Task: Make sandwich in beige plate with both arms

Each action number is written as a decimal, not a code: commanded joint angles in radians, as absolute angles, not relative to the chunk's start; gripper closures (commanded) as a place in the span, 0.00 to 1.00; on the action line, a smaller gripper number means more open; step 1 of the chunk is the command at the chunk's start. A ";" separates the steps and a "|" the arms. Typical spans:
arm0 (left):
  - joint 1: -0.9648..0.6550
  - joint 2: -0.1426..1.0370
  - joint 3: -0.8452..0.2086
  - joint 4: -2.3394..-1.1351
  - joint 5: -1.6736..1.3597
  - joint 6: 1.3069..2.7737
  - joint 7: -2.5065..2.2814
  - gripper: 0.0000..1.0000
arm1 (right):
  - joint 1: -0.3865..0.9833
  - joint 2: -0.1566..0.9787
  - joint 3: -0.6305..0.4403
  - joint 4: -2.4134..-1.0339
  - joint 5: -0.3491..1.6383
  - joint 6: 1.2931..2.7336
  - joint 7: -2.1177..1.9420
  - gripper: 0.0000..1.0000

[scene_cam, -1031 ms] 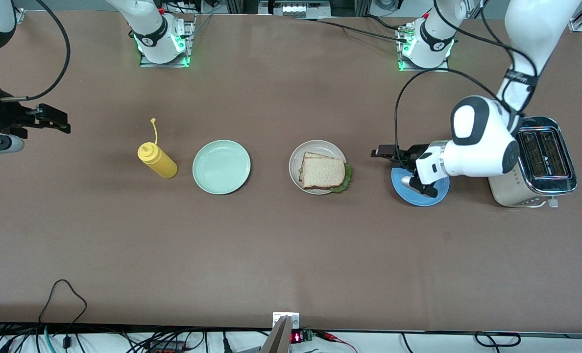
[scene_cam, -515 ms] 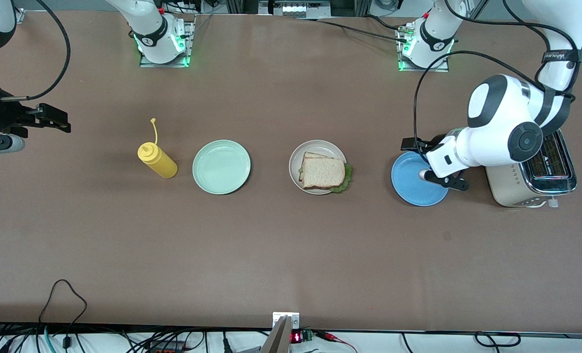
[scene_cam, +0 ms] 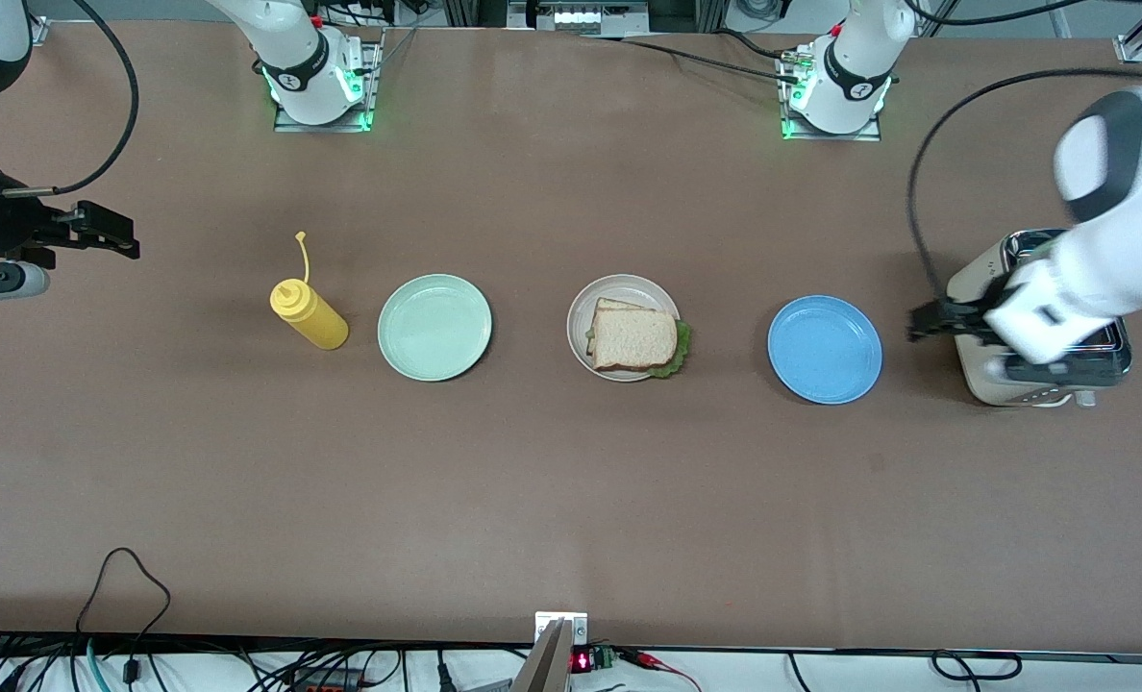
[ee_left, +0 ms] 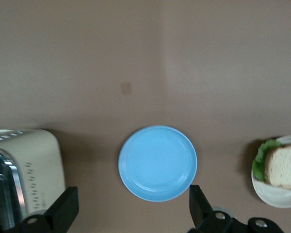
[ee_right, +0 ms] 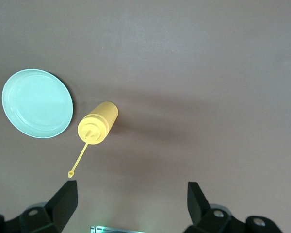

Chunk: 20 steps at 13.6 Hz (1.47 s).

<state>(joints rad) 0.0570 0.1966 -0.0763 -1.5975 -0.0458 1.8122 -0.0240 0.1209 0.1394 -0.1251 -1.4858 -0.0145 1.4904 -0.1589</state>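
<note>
The sandwich [scene_cam: 633, 337], two bread slices with green lettuce showing at one edge, lies on the beige plate [scene_cam: 619, 284] at mid-table. It also shows in the left wrist view [ee_left: 283, 166] on the plate [ee_left: 274, 195]. My left gripper [scene_cam: 927, 322] is up in the air over the table between the blue plate and the toaster, open and empty [ee_left: 131, 209]. My right gripper [scene_cam: 119, 237] waits high at the right arm's end of the table, open and empty [ee_right: 131, 204].
A blue plate [scene_cam: 825, 349] lies beside the beige plate toward the left arm's end, then a cream toaster [scene_cam: 989, 380]. A mint-green plate [scene_cam: 434, 327] and a yellow squeeze bottle [scene_cam: 308, 312] stand toward the right arm's end.
My left arm has swung up and away from over the blue plate to the toaster's side. The sandwich and the right arm have not moved.
</note>
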 commanded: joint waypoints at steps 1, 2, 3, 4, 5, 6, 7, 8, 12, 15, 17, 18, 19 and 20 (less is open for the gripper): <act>0.022 0.143 -0.023 -1.533 -0.025 1.705 -0.041 0.00 | 0.120 0.083 -0.123 -1.558 -0.011 1.509 -0.156 0.00; 0.011 0.105 -0.009 -1.529 -0.018 1.654 -0.035 0.00 | 0.117 0.048 -0.123 -1.609 -0.011 1.546 -0.156 0.00; 0.006 0.075 -0.008 -1.538 -0.008 1.626 -0.037 0.00 | 0.109 0.016 -0.123 -1.659 -0.011 1.584 -0.156 0.00; 0.017 0.066 -0.014 -1.543 -0.005 1.612 -0.031 0.00 | 0.101 0.012 -0.123 -1.661 -0.012 1.586 -0.158 0.00; 0.023 0.043 -0.015 -1.561 -0.006 1.611 -0.028 0.00 | 0.097 0.015 -0.123 -1.657 -0.012 1.586 -0.158 0.00; 0.029 0.008 -0.018 -1.604 -0.008 1.618 -0.028 0.00 | 0.094 0.017 -0.124 -1.657 -0.012 1.585 -0.158 0.00; 0.028 -0.033 -0.021 -1.652 -0.008 1.620 -0.037 0.00 | 0.086 0.017 -0.123 -1.657 -0.012 1.583 -0.158 0.00; 0.028 -0.070 -0.028 -1.701 -0.008 1.615 -0.041 0.00 | 0.086 0.017 -0.123 -1.657 -0.012 1.582 -0.158 0.00; 0.050 -0.170 -0.028 -1.825 -0.008 1.627 -0.037 0.00 | 0.081 0.017 -0.124 -1.657 -0.012 1.582 -0.163 0.00; 0.054 -0.193 -0.029 -1.841 -0.008 1.628 -0.034 0.00 | 0.081 0.017 -0.123 -1.657 -0.012 1.580 -0.164 0.00; 0.054 -0.190 -0.031 -1.841 -0.008 1.620 -0.032 0.00 | 0.078 0.017 -0.123 -1.655 -0.012 1.580 -0.172 0.00; 0.054 -0.189 -0.031 -1.839 -0.008 1.618 -0.031 0.00 | 0.071 0.017 -0.123 -1.657 -0.012 1.578 -0.172 0.00; 0.054 -0.189 -0.032 -1.839 -0.008 1.617 -0.031 0.00 | 0.066 0.018 -0.123 -1.655 -0.012 1.580 -0.170 0.00; 0.054 -0.189 -0.031 -1.838 -0.008 1.617 -0.034 0.00 | 0.066 0.020 -0.123 -1.655 -0.012 1.580 -0.170 0.00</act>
